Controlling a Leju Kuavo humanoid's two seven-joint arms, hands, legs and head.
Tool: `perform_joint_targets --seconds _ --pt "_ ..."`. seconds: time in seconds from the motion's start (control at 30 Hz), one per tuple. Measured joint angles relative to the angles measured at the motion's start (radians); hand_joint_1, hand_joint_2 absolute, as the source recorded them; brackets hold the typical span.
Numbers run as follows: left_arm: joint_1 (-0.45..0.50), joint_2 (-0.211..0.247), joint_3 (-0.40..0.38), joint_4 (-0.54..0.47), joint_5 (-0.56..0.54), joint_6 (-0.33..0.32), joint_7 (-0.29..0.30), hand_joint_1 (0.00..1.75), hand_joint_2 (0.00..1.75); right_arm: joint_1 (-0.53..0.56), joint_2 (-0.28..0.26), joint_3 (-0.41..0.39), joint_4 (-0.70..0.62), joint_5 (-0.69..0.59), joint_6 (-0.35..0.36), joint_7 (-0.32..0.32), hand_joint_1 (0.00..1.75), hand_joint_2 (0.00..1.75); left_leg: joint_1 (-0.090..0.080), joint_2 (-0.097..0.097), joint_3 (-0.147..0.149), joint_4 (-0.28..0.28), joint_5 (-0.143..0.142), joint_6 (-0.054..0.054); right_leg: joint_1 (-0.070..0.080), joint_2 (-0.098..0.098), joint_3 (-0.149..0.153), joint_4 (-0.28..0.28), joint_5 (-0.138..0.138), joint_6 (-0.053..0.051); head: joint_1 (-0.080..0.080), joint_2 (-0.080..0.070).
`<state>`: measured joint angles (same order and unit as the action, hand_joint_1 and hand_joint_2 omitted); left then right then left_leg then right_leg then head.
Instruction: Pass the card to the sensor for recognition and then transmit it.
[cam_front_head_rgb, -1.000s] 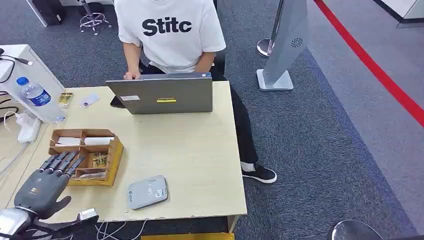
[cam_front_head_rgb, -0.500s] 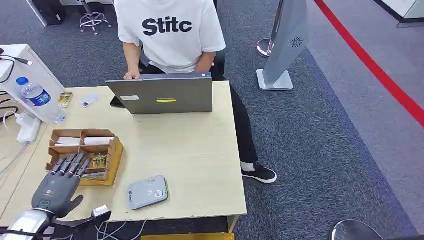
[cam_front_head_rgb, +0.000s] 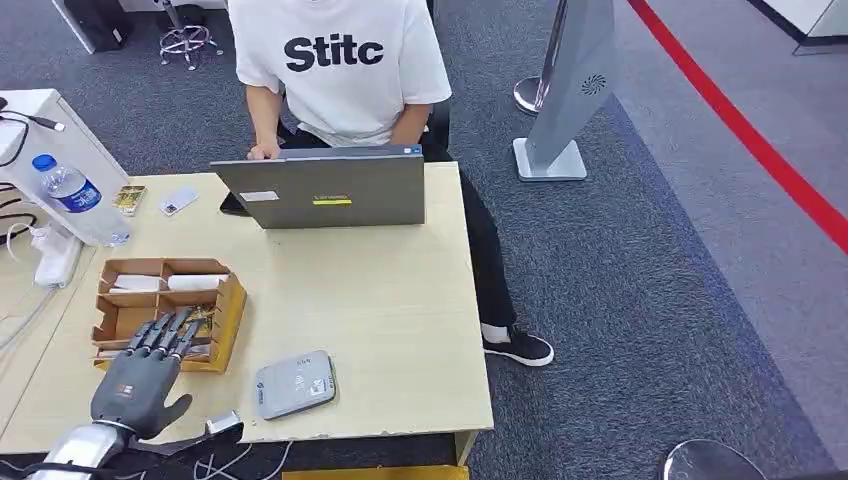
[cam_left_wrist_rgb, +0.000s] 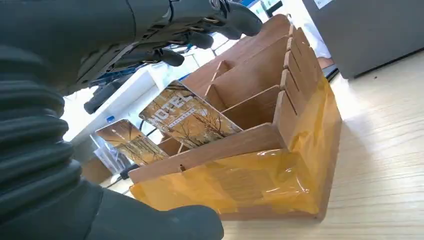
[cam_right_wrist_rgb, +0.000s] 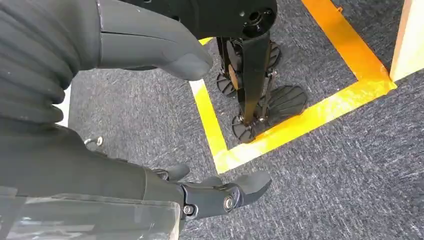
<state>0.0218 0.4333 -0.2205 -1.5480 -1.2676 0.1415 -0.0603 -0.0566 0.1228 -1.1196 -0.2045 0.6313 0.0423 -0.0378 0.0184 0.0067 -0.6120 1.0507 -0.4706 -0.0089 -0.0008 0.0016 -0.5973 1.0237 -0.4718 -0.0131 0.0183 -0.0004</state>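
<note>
Wooden compartmented card box near the desk's left edge sits under our empty, spread-fingered left hand, so we risk fumbling the thin leaning gold hotel card or nudging the box.

The head camera looks down from high over the near edge of the table, facing 12 o'clock toward a seated person. The left wrist camera sits low and close behind the left hand, facing the wooden card box; these 2 views share that box. The right wrist camera points down at carpet.
</note>
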Motion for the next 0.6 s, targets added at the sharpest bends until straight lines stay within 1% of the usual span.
perform_joint_targets --seconds 0.4,0.6 --pt "0.000 -0.002 0.013 0.000 0.004 0.001 -0.002 0.00 1.75 0.000 -0.001 0.001 0.000 0.002 0.000 0.000 0.00 1.75 0.000 0.000 0.000 0.000 0.000 0.000 0.000 0.000 0.000 0.000 0.000 0.000 0.000 0.000" --pt "0.007 0.000 0.050 0.000 0.012 0.005 0.006 0.00 1.75 0.000 -0.001 0.001 0.000 0.003 0.000 0.000 0.00 1.75 0.000 0.000 0.000 0.000 0.000 0.000 0.000 0.000 0.000 0.000 0.000 0.000 0.000 0.000"
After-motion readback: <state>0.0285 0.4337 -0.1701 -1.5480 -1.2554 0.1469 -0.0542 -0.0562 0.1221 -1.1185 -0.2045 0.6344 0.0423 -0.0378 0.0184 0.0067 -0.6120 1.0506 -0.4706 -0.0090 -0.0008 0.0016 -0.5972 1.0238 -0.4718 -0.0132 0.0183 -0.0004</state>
